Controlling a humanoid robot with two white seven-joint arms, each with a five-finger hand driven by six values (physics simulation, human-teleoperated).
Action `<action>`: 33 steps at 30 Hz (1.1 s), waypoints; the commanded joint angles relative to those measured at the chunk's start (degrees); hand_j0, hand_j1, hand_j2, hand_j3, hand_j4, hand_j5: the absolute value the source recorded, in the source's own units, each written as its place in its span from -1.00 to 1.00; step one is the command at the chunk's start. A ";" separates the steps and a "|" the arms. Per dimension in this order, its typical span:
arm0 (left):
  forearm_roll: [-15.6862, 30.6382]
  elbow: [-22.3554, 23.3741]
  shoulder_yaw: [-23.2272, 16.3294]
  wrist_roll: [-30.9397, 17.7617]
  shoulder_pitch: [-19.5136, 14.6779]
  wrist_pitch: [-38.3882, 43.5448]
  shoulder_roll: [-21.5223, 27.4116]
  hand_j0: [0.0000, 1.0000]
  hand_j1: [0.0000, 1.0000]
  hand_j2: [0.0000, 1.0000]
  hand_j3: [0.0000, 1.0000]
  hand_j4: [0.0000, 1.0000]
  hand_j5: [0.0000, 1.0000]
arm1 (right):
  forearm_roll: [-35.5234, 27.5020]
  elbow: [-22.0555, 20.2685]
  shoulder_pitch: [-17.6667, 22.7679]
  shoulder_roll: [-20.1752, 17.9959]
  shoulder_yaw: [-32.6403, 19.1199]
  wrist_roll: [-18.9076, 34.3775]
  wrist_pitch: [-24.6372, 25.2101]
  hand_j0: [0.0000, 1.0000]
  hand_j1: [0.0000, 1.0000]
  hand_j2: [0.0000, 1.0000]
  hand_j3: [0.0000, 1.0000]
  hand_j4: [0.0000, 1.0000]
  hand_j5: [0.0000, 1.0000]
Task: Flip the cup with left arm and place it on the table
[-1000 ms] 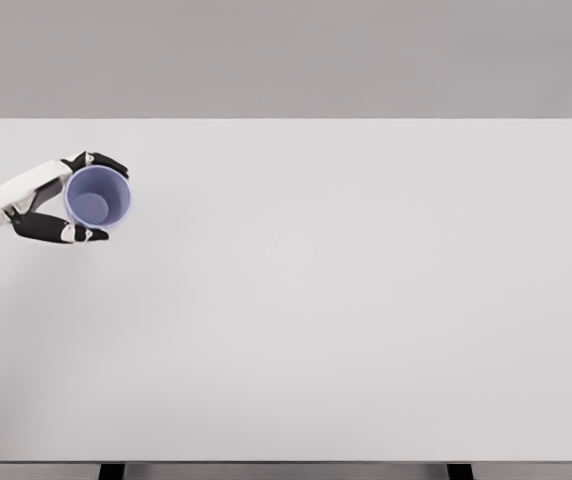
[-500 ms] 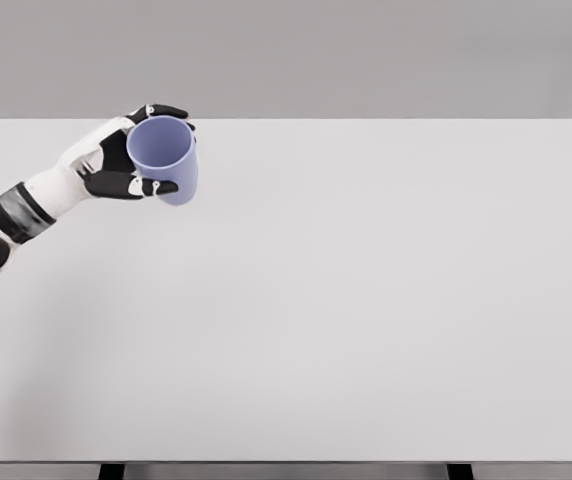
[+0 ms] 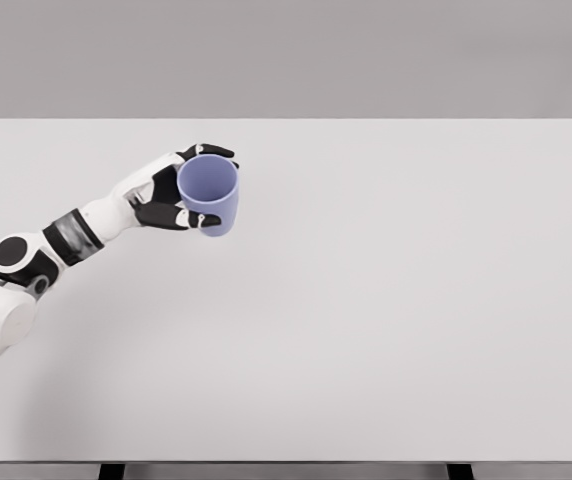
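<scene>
1. Cup (image 3: 209,194): a lavender-blue tumbler with its mouth turned up toward our head camera, so that we look into the open rim and see part of the inner wall. It leans a little, with the rim nearer us than the base.
2. We hold it in our left hand (image 3: 166,200), whose arm comes in from the lower left of the view and stretches up and rightward across the table (image 3: 396,320).
3. The hand is wrapped around the cup: dark fingers (image 3: 206,152) curl over the far side of the rim, and the thumb (image 3: 198,220) presses against the near side (the cup is pinched between them).
4. The cup sits over the upper-left part of the white table, left of the middle and not far from the back edge. We cannot tell whether its base touches the surface or hangs just above it.
5. The forearm shows a dark band near the wrist, and a round joint farther down toward the elbow, above the white shoulder shell at the left edge.
</scene>
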 commanded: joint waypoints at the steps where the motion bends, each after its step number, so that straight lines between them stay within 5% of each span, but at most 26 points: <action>1: 0.15 0.32 0.03 0.01 0.00 -0.02 -0.32 0.27 0.27 0.27 0.27 0.27 0.27 | -0.01 0.00 0.00 0.00 0.00 0.03 0.00 1.00 1.00 1.00 1.00 1.00 1.00; 6: 0.15 0.14 -0.06 0.01 0.70 -0.28 -0.32 0.57 0.57 0.57 0.57 0.57 0.57 | -0.01 0.00 0.00 0.00 0.00 0.03 0.00 1.00 1.00 1.00 1.00 1.00 1.00; 9: -0.20 0.05 -0.06 0.01 0.70 -0.28 -0.32 0.99 0.99 0.99 0.99 0.99 0.99 | -0.01 0.00 0.00 0.00 0.00 -0.06 0.00 1.00 1.00 1.00 1.00 1.00 1.00; 33: 1.03 0.32 0.65 0.01 0.70 0.16 0.21 1.00 1.00 1.00 1.00 1.00 1.00 | -0.01 0.00 0.00 0.00 0.00 0.03 0.00 1.00 1.00 1.00 1.00 1.00 1.00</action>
